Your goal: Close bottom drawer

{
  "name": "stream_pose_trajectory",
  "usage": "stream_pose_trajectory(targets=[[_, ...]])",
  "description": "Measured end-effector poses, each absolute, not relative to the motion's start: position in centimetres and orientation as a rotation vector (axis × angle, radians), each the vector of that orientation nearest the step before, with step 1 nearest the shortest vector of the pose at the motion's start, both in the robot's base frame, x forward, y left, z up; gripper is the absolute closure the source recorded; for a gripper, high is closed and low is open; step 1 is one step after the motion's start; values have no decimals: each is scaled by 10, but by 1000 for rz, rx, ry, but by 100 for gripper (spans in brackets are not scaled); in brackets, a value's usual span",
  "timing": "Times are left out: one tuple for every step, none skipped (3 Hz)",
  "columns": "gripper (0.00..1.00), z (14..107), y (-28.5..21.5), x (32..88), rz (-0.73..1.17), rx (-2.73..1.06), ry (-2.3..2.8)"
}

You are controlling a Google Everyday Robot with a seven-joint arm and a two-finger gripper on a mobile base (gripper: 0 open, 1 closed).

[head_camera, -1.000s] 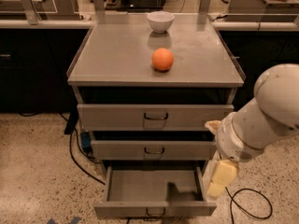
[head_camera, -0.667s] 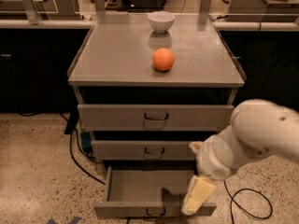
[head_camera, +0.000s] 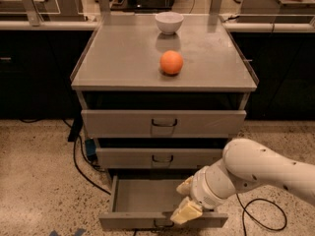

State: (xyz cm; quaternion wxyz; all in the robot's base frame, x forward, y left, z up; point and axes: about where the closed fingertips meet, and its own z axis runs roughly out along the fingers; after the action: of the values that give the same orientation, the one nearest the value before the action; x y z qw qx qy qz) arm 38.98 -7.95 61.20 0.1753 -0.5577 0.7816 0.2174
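- A grey metal cabinet point(head_camera: 128, 58) stands in the middle of the view, with three drawers stacked in its front.
- The bottom drawer point(head_camera: 128, 221), lowest in the cabinet, is pulled well out. It is a shallow tray that looks empty, with a narrow flat front panel carrying a small dark loop handle point(head_camera: 162, 224).
- The top drawer point(head_camera: 206, 123) and middle drawer point(head_camera: 123, 158) of the cabinet also sit slightly out, but far less.
- The robot's white arm comes in from the cabinet's lower right. Its gripper point(head_camera: 184, 205) hangs over the front right part of the open tray, just behind the front panel; it is partly open; whether it is closing cannot be told.
- On the cabinet's top lie an orange point(head_camera: 172, 62) near the middle and a white bowl point(head_camera: 169, 22) toward the back edge.
- Dark cables point(head_camera: 78, 156) trail on the speckled floor beside the cabinet.
- Judgement: the drawer is rigid sheet metal, light and likely to slide easily on its runners. No grasp is needed; a flat push on the outer face of the front panel, near the handle at its centre, should drive it in straight without skewing.
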Motion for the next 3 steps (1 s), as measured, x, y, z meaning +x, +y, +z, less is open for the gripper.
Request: stream_pose_trajectory(targets=[[66,615,-80,389,611,-1588,2214],[89,615,-80,389,610,-1588,2214],[100,591,-75,393,537,-1597,2230]])
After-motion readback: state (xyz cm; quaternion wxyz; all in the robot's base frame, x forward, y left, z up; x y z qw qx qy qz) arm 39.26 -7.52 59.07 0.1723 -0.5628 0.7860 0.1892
